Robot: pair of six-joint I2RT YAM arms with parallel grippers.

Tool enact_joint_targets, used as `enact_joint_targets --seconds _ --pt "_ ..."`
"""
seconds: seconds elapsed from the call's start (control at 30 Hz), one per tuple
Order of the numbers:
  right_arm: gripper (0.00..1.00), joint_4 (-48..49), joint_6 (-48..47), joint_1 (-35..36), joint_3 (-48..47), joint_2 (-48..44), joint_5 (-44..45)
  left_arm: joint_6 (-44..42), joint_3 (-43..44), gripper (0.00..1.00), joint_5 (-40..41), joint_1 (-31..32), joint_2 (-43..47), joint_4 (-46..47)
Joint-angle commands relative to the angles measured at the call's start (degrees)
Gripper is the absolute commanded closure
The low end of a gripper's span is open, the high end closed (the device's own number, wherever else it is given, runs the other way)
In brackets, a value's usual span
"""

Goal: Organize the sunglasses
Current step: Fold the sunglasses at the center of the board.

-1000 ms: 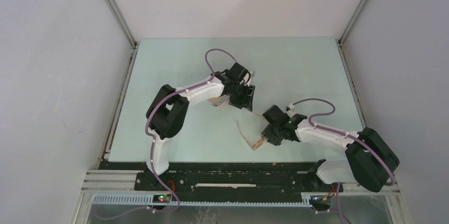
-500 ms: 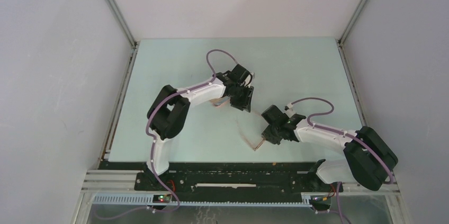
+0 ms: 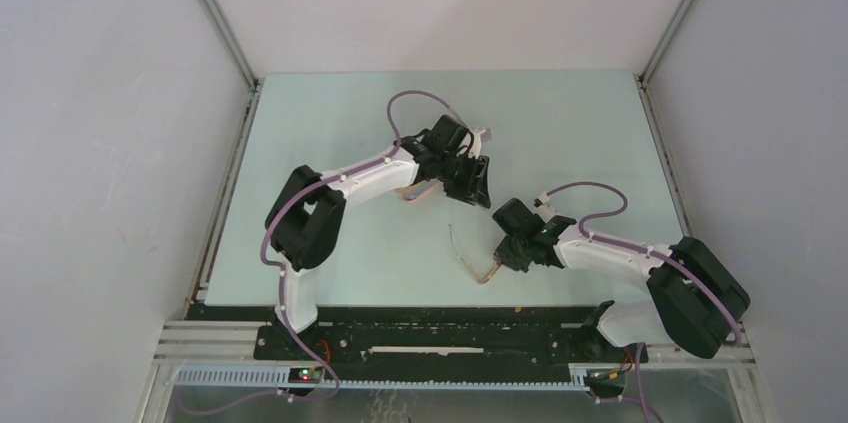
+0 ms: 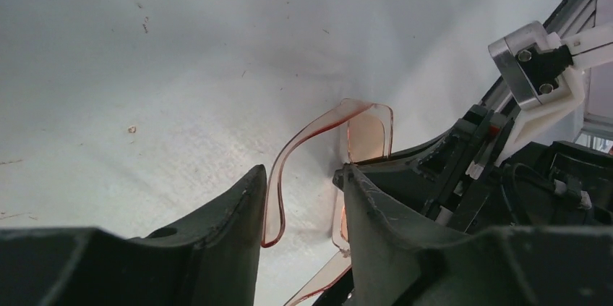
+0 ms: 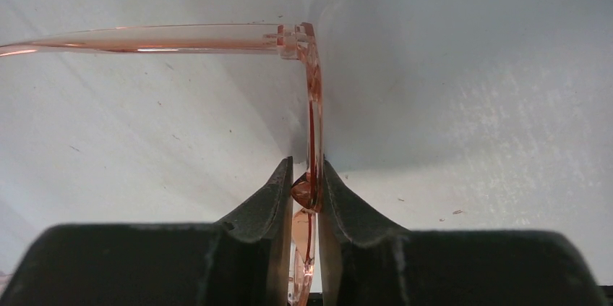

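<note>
One pair of sunglasses (image 5: 313, 89), thin orange-brown and translucent, stands edge-on between the fingers of my right gripper (image 5: 305, 165), which is shut on its front frame. One temple arm sticks out to the left. From above, this pair (image 3: 487, 273) lies at the table's near middle by the right gripper (image 3: 500, 261). The same pair's other temple arm sits between the fingers of my left gripper (image 4: 300, 172). Its curved temple end rests against one finger and the lens rim is by the right gripper. In the top view a second pair shows partly under the left gripper (image 3: 478, 193).
The pale green table (image 3: 560, 133) is bounded by grey walls and aluminium rails (image 3: 225, 203) on the left and right. The right arm's wrist (image 4: 535, 67) looms close at the right of the left wrist view. The two grippers are a short distance apart.
The right gripper's fingers have closed in on the frame near the front edge. The left gripper has shifted slightly right and away, its fingers narrowing on the other temple arm.
</note>
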State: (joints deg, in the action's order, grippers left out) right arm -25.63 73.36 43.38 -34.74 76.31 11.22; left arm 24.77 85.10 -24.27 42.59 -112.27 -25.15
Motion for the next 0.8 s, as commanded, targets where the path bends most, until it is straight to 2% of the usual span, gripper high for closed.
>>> enact_joint_targets --seconds 0.0,0.07,0.17,0.3,0.43,0.77 --pt "0.79 0.89 -1.12 0.72 0.02 1.10 0.85 -1.65 0.37 0.51 -4.43 0.04 2.23 1.15" --pt "0.80 0.81 -1.19 0.67 0.02 1.35 0.69 -1.18 0.62 0.55 -2.97 0.04 2.18 1.02" --pt "0.80 0.63 -1.20 0.66 0.02 1.68 0.60 0.34 0.27 0.70 -1.11 -0.02 2.60 2.07" --pt "0.80 0.66 -1.12 0.71 0.02 1.67 0.51 0.68 0.18 0.83 1.03 0.03 2.89 1.31" --pt "0.80 0.43 -1.20 0.66 -0.45 1.75 0.78 0.37 -0.60 0.99 1.82 0.00 3.14 0.48" --pt "0.80 -2.32 -1.29 0.03 -3.56 2.85 1.87 0.29 -5.73 1.00 0.69 1.26 3.80 -0.28"
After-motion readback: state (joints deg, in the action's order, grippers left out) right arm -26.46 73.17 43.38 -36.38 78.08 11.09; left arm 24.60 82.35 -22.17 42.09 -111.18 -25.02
